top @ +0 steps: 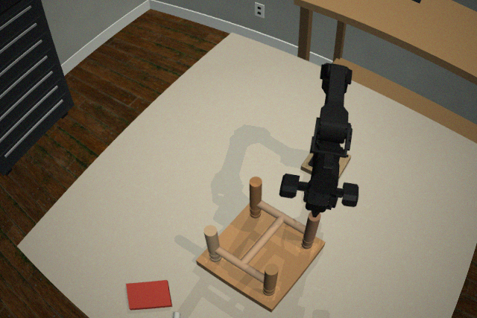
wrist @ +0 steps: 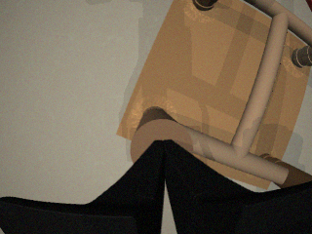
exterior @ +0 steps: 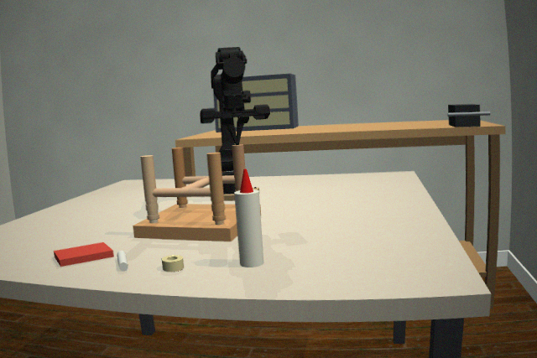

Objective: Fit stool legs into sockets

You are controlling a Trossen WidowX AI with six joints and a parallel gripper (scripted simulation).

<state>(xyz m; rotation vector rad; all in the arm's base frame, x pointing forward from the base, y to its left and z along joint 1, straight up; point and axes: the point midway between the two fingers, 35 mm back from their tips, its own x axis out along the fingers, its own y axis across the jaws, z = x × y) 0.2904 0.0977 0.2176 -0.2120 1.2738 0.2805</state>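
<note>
Your end effector (top: 316, 212) was fully closed with nothing in it, its tip down on the top end of one leg (top: 311, 230). All four legs stood upright, long axes vertical, free ends up, on the upside-down stool's seat (top: 292, 264), which lay flat toward the bench's (top: 153, 145) front edge.

Room: grey walls, white skirting (top: 103, 33), dark plank floor (top: 127, 60), black drawer chest (top: 27, 76), wooden side table (exterior: 346, 131), wall socket (top: 258, 10)
</note>
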